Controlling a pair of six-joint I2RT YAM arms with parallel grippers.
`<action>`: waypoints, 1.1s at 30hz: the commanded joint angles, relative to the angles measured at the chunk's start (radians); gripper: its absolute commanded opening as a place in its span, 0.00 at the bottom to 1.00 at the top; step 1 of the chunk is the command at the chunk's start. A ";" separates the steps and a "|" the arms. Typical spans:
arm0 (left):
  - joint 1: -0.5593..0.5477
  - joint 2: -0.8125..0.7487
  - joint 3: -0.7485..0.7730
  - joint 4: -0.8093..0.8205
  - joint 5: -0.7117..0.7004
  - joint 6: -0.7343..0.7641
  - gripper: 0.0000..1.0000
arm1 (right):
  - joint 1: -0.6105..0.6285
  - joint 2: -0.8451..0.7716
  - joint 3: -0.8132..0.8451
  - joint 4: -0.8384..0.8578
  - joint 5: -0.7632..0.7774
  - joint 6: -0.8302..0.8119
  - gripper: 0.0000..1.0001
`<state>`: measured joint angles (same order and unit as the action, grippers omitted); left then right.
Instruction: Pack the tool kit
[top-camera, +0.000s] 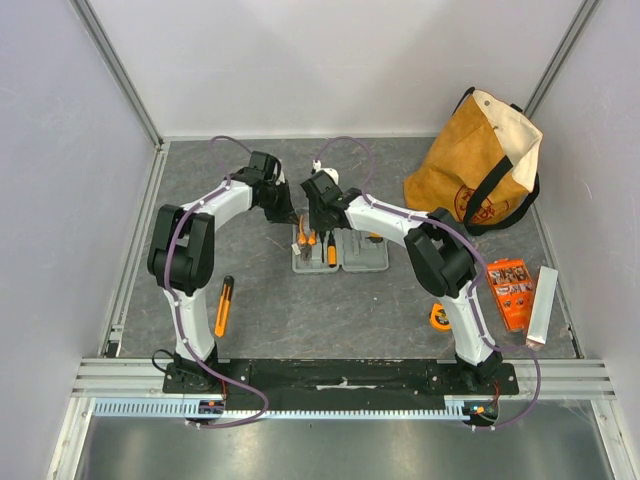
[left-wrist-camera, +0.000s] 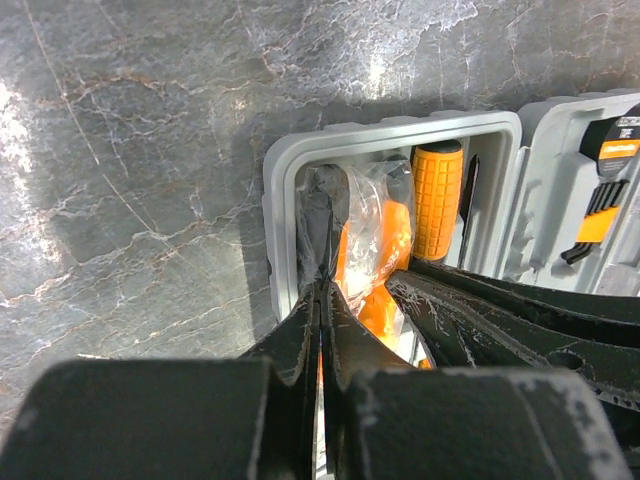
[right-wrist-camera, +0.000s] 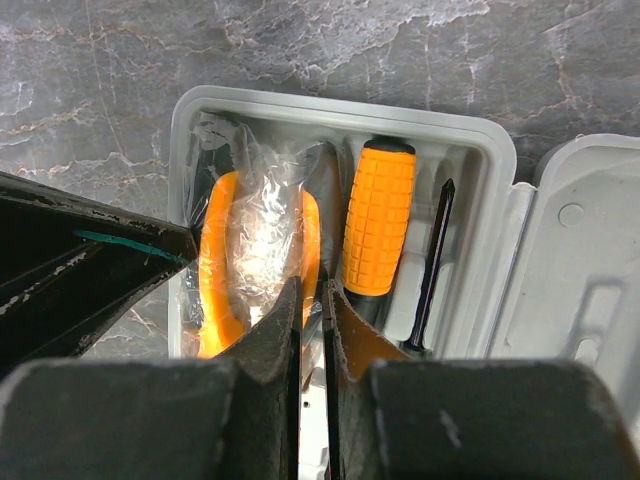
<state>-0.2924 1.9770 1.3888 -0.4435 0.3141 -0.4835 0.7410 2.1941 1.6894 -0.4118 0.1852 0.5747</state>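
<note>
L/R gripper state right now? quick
Left gripper: jaws shut, tips at the bagged pliers in the tool kit; grip on bag unclear.
Right gripper: jaws shut to a slit over the same pliers; grip unclear.

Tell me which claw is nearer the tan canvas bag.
Right. The right claw hangs over the left half of the grey case, with the bag off to the back right. The left claw sits at the case's left edge, farther away.

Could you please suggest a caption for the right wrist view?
Right gripper poised over plastic-wrapped orange-handled pliers in the open grey plastic case, beside an orange ribbed screwdriver handle.
</note>
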 joint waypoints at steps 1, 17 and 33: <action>-0.060 0.075 0.055 -0.113 -0.096 0.074 0.02 | -0.006 0.047 0.009 -0.028 -0.015 -0.012 0.12; -0.117 0.094 0.087 -0.178 -0.084 0.071 0.18 | -0.006 0.033 -0.013 -0.016 -0.026 0.028 0.15; -0.140 0.149 0.098 -0.254 -0.107 0.069 0.02 | -0.006 0.016 -0.074 0.031 -0.055 0.073 0.16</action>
<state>-0.3721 2.0285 1.5131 -0.5770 0.1650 -0.4347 0.7292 2.1887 1.6703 -0.3946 0.1799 0.6170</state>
